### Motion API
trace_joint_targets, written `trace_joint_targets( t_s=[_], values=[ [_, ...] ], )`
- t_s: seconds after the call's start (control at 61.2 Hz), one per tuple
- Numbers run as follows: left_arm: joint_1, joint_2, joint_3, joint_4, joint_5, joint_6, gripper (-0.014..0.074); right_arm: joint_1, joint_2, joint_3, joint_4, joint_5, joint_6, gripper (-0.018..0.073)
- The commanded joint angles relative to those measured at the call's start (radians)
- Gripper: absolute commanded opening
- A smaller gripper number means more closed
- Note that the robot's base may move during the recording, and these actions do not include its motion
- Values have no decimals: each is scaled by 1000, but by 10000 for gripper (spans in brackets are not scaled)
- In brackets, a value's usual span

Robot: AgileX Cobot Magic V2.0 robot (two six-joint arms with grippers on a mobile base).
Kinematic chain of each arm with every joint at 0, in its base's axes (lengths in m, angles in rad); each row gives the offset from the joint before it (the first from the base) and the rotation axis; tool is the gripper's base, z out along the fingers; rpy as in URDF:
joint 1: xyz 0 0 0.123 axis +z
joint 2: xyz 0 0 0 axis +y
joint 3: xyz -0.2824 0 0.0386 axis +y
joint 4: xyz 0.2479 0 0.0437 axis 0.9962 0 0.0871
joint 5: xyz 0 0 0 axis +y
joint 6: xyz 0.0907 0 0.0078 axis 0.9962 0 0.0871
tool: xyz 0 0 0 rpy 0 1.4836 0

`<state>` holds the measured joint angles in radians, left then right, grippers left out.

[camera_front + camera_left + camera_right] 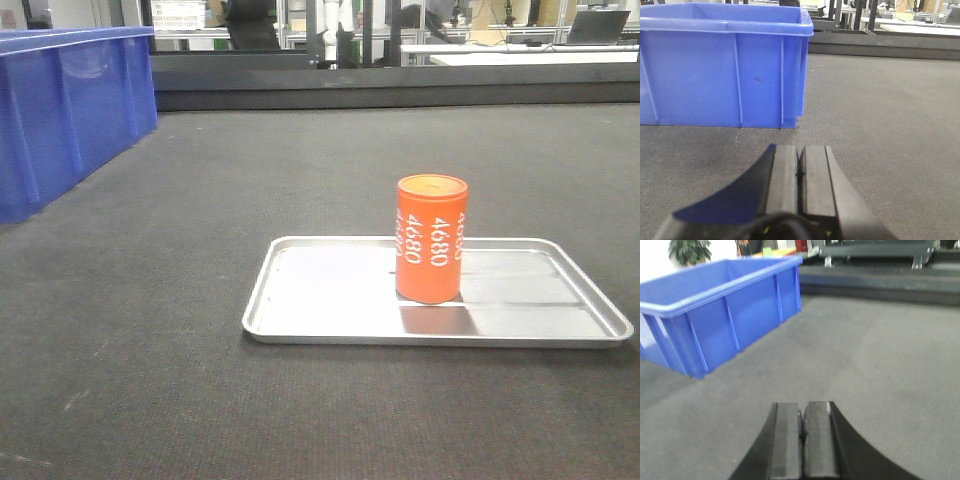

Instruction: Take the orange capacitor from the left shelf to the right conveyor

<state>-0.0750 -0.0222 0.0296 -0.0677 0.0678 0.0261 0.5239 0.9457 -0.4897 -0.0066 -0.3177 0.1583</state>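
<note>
1. Exterior front-facing view: the orange capacitor (431,238) stood upright inside a shallow silver tray (330,320), at about the tray's middle, with white "4680" running down its side.
2. The tray lay flat on the right conveyor (150,330), a broad dark felt-like belt that filled most of the view.
3. A blue bin (65,110) sat on the belt at the far left, well apart from the tray.
4. Neither arm appeared in this view, and nothing touched the capacitor.
5. Left wrist-mounted view: the left gripper (800,175) hung low over the belt, its two black pads pressed together with only a thin seam between them and nothing held.
6. The blue bin (725,65) stood ahead and to the left of it, its near corner roughly in line with the fingertips but apart from them.
7. Right wrist-mounted view: the right gripper (802,432) likewise had its pads closed against each other, empty, above bare belt.
8. The blue bin (715,310) was seen at an angle, to the upper left.
9. The left shelf could not be made out in any view.
</note>
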Motion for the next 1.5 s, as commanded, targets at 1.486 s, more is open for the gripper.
trace_joint_targets(
  t_s=[1.486],
  values=[
    [-6, -5, 26, -5, -88, -2, -125, -587, -977, 412, -2, 303, -126, 55]
  ],
)
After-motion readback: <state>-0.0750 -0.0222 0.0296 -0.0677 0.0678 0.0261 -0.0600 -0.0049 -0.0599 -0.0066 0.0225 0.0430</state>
